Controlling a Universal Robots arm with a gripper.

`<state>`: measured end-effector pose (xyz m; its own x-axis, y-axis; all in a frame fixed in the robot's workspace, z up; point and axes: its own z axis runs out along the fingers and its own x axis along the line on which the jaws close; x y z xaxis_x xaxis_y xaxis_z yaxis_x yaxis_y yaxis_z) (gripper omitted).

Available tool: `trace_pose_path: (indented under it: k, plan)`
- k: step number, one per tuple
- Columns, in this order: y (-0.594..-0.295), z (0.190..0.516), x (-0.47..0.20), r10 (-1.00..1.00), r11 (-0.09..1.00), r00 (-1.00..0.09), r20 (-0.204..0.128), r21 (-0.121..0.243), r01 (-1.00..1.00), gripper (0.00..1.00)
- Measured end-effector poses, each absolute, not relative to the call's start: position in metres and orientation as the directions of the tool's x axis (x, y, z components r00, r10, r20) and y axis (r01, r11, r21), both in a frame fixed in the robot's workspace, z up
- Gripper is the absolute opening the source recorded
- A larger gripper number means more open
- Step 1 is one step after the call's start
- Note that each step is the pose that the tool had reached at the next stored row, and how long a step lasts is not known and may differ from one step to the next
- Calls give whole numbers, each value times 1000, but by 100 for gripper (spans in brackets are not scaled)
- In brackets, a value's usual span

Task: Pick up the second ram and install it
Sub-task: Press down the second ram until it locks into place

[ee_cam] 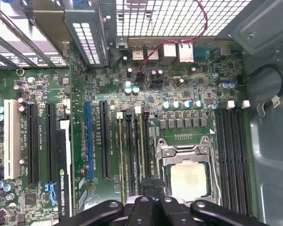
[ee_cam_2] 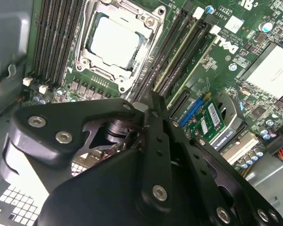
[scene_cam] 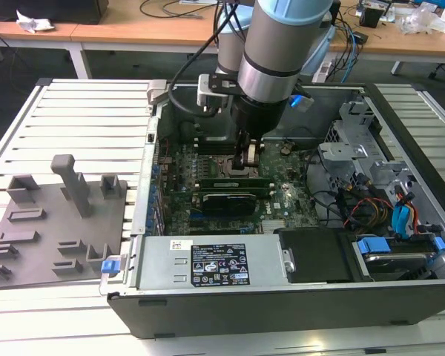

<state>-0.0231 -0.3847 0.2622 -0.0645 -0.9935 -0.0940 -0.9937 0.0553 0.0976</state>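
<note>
Ram [scene_cam: 221,181] is inside the case [scene_cam: 400,133], standing on edge in a slot just beside the CPU socket [scene_cam: 224,165], on the side nearer the black card [scene_cam: 226,200]. I can't tell whether it is fully seated. Its long axis runs across the exterior view from left to right, parallel to the other slots. The gripper [scene_cam: 248,162] is over the CPU socket area beside it, clear of the board [scene_cam: 282,204]. The fingertips sit toward the exterior view's right part of the stick, not at its middle. In the second wrist view the fingers [ee_cam_2: 155,127] are drawn narrow, tips nearly together, pointing down at the end of the slot rows next to the socket. I can't tell whether they pinch the ram's edge, just rest on top of it, or don't touch it at all. So the key relation is that the stick lies below and beside the fingertips, its length in line with the slot. The grey holder [scene_cam: 59,215] sits well apart on the slatted table [scene_cam: 89,111], off to the exterior view's left, with no stick visible in it.
</note>
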Motion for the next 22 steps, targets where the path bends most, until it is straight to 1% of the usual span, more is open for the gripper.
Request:
trace_pose_path:
  k: [3,10,14,16,18,22]
  plan:
    - [-385,253,9,-994,55,-65,-93,107,-993,11]
    - [-385,232,29,-994,55,-66,-93,109,-992,11]
    - [-385,228,29,-994,55,-66,-93,109,-992,11]
    - [-385,232,28,-993,55,-65,-93,105,-993,11]
    - [-385,233,6,-994,55,-64,-94,93,-994,11]
    - [-385,233,-20,-994,55,-63,-95,86,-995,11]
